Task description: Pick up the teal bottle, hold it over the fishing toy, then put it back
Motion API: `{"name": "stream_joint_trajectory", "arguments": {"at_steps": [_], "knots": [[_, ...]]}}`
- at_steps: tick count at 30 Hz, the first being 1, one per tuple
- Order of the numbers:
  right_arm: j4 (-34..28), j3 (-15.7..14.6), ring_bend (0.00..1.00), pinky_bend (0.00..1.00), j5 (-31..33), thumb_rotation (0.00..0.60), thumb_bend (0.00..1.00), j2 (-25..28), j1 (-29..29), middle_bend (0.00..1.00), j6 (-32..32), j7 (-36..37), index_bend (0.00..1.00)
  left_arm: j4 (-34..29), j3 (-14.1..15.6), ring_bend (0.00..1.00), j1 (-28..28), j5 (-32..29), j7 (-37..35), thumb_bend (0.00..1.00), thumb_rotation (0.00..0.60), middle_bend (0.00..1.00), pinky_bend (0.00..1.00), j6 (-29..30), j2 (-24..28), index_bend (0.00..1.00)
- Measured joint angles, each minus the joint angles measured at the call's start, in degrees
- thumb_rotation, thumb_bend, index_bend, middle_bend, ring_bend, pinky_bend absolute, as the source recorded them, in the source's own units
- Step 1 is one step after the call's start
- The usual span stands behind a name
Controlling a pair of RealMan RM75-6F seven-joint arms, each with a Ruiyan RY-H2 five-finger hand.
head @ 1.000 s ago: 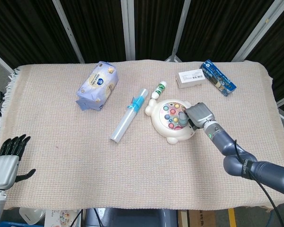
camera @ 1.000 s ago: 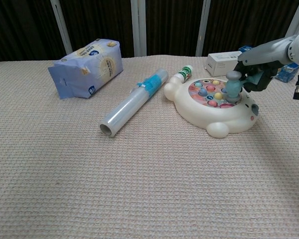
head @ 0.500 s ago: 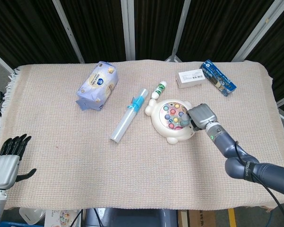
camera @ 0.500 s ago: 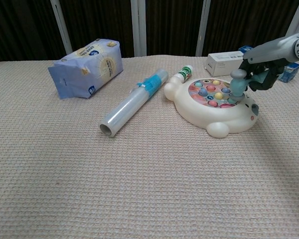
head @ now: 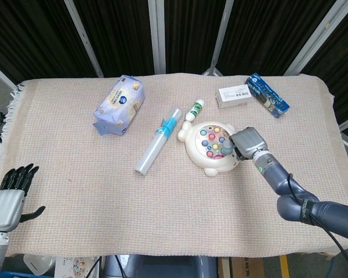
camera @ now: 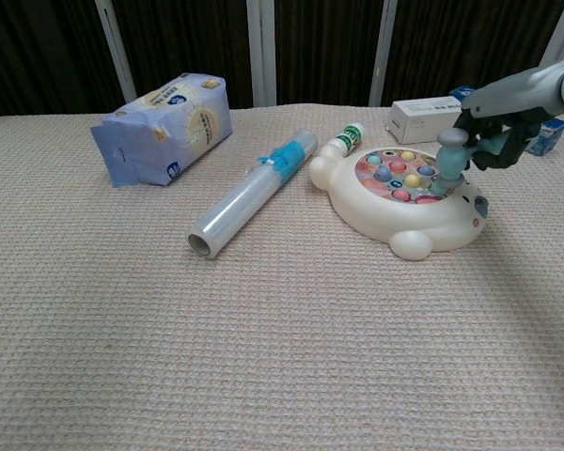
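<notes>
The teal bottle [camera: 449, 162] with a grey cap stands upright just above the right part of the white fishing toy [camera: 388, 228], gripped by my right hand [camera: 494, 141]. From the head view the bottle [head: 225, 144] shows at the toy's [head: 203, 164] right edge, and my right hand [head: 247, 142] covers most of it. My left hand [head: 9, 196] hangs off the near left corner of the table, its fingers apart and holding nothing.
On the woven cloth lie a blue-white bag [head: 119, 105], a clear roll with a teal band [head: 158, 141], and a green-white tube [head: 194, 109] touching the toy's far side. A white box [head: 234, 95] and a blue box [head: 267, 95] sit at the back right.
My right hand has carried the teal bottle a little to the right over the toy. The left hand has not moved.
</notes>
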Motion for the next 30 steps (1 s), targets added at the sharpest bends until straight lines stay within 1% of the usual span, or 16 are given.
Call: {"name": "stream_joint_trajectory", "arguments": {"at_steps": [6,11,14,17,20,25,30], "knots": [[-5.45,0.61,0.54,0.32,-2.51,0.6,0.65,5.09,-2.43,0.75,3.27,2.36,0.91,-0.14,0.3,0.0,0.08,0.94,-0.18,0.16,0.6,0.0,0.0,0.53,0.14,0.0],[-6.13,0.18,0.5,0.31,-5.86,0.6,0.65,6.07,-6.07,0.75,4.57,5.9,0.86,-0.34,0.57,0.0,0.48,1.07,-0.13,0.16,0.6,0.0,0.0,1.06,0.51,0.0],[-5.4,-0.33,0.47,0.29,-8.77,0.6,0.65,5.74,-8.79,0.74,5.21,8.95,0.82,-0.58,0.8,0.0,0.7,1.35,0.08,0.16,0.6,0.0,0.0,1.38,0.64,0.0],[-3.68,-0.88,0.43,0.25,-12.32,0.6,0.64,4.68,-11.67,0.7,5.56,12.95,0.77,-0.92,0.98,0.0,0.94,1.67,0.42,0.16,0.6,0.0,0.0,1.8,0.74,0.0],[-0.63,-1.4,0.39,0.24,-16.07,0.6,0.63,2.87,-14.42,0.66,5.69,17.46,0.73,-1.32,1.19,0.0,1.12,1.98,0.89,0.16,0.6,0.0,0.0,2.07,0.82,0.0],[6.07,-2.09,0.35,0.21,-22.27,0.6,0.58,-0.73,-18.26,0.62,5.41,25.18,0.67,-2.14,1.36,0.0,1.33,2.23,1.73,0.16,0.6,0.0,0.0,2.38,1.06,0.0],[11.71,-2.31,0.32,0.18,-26.52,0.6,0.51,-3.61,-20.94,0.58,4.96,31.35,0.62,-2.81,1.5,0.0,1.29,2.46,2.43,0.16,0.6,0.0,0.0,2.24,1.23,0.0]]}}
